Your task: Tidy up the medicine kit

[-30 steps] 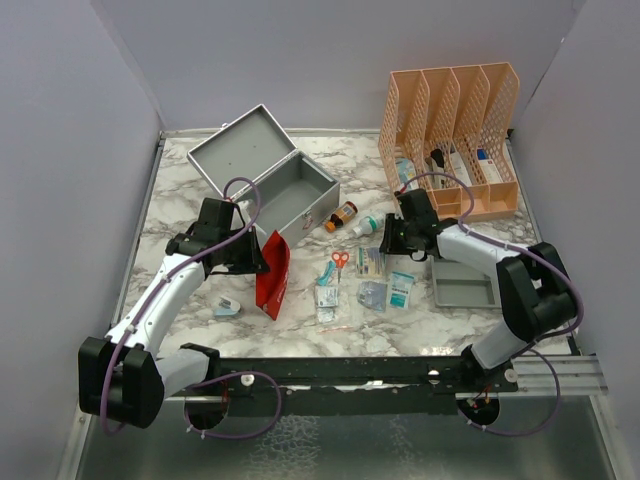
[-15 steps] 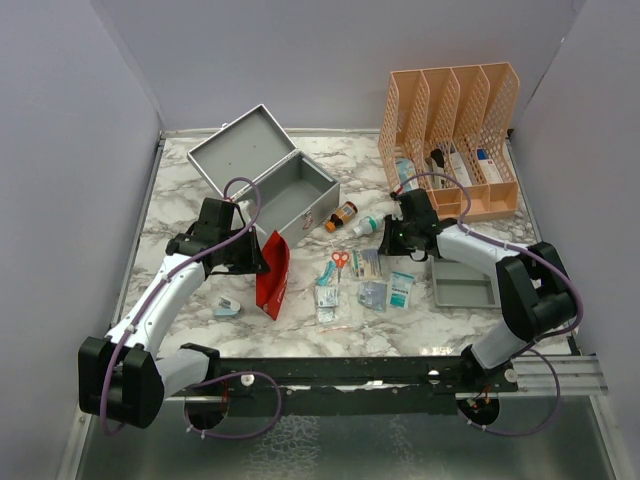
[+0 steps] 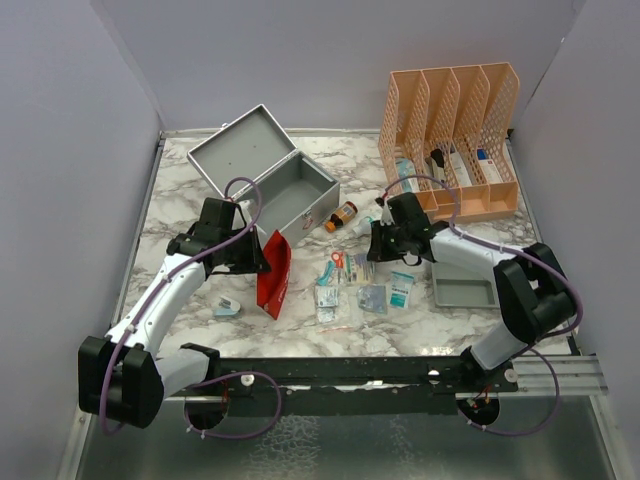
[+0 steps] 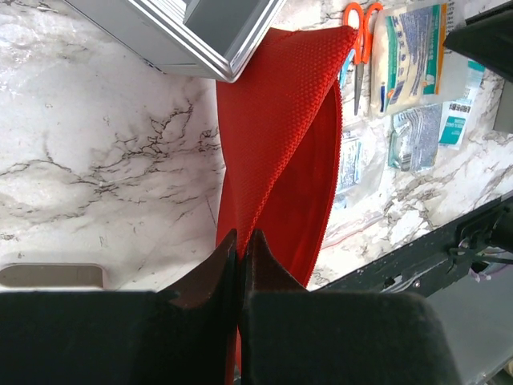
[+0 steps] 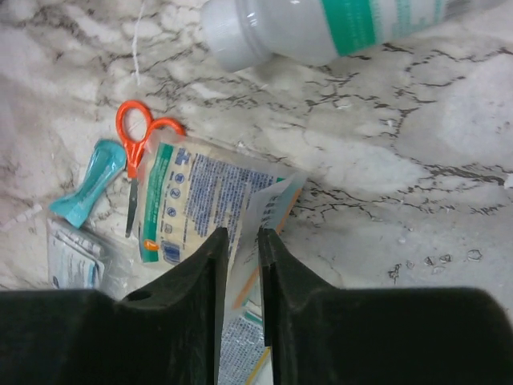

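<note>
Kit (image 3: 300, 195) open at back left, lid thrown back for loading. Left gripper (image 4: 240, 241) jaws clamped on red pouch (image 4: 276, 136), hung just beside kit. Right gripper (image 5: 240, 237) jaws nearly together, over packet (image 5: 200, 200) edge, not gripping it.

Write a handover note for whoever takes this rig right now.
Left gripper: shut on the red mesh pouch, beside the medicine kit.
Right gripper: slightly open over a flat packet mid-table.
Done: the lid is open; the box looks empty.
To do: pouch, packets, scissors, brown bottle and white bottle are all outside the kit.
</note>
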Tool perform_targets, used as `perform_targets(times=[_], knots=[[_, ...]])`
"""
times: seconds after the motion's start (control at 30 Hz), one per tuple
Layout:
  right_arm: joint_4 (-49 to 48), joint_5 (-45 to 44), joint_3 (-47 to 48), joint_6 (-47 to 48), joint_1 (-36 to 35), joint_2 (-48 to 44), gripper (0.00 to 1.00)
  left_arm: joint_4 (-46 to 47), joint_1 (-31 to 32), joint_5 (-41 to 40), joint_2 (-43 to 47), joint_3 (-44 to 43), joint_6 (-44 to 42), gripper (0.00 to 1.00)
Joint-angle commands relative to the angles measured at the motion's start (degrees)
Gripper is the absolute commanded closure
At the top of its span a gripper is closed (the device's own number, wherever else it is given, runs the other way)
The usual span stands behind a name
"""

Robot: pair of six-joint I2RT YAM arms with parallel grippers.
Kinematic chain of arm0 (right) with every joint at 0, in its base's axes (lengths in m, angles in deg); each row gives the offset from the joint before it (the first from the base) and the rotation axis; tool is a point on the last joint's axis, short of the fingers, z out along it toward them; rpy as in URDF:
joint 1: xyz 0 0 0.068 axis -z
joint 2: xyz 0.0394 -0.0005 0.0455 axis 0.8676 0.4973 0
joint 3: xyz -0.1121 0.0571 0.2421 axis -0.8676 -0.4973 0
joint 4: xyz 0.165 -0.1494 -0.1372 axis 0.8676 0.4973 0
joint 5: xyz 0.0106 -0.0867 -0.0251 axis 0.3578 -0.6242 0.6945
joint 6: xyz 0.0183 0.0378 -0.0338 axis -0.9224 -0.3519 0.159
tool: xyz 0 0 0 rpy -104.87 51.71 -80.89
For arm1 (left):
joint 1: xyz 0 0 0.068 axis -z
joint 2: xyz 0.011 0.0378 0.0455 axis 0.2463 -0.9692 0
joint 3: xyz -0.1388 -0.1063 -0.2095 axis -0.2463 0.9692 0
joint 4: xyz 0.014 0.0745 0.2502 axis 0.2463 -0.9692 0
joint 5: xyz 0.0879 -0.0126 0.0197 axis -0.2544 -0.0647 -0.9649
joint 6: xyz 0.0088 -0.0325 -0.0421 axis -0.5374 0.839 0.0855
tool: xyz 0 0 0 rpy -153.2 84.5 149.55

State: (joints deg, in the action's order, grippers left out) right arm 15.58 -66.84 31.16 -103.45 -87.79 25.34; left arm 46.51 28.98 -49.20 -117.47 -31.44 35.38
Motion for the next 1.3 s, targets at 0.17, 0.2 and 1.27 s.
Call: perform_targets(times=[0.17, 0.2, 1.27], knots=[[-0.19, -10.07, 0.60, -5.52, -1.39, -4.55, 0.67, 1.88, 0.43, -0.07, -0.44, -0.53, 0.40, 1.00], [0.07, -12.60, 0.33, -6.95, -1.39, -5.14, 0.67, 1.88, 0.44, -0.02, -0.36, -0.47, 0.38, 1.00], [-4.63, -4.59, -2.64, -7.25, -1.32, -0.55, 0.61, 2.60, 1.05, 0.08, -1.20, -0.46, 0.93, 1.00]])
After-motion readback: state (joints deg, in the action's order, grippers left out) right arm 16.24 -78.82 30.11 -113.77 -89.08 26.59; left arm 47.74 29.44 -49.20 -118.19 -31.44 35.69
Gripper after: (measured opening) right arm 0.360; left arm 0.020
